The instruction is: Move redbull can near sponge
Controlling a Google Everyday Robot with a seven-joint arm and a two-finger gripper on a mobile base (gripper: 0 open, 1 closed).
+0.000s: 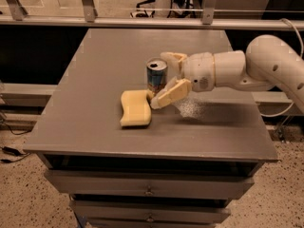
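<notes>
Nearest, the sponge [135,109] is lying flat on the grey bench [85,132]. Just behind its far corner, the redbull can [156,76] is standing upright. The claw [160,80] is reaching in from the right, its fingers spread apart either side of the can.

The gripper [159,80] stands around the redbull can [156,71], jaws apart. The sponge [135,109] blocks just beside it, while the left and far sides of the table [95,56] are free.

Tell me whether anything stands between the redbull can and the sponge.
Nothing visible does. The redbull can stands upright right beside the far corner of the sponge, with no other object between them. Only the end effector is there, at the can itself.
</notes>
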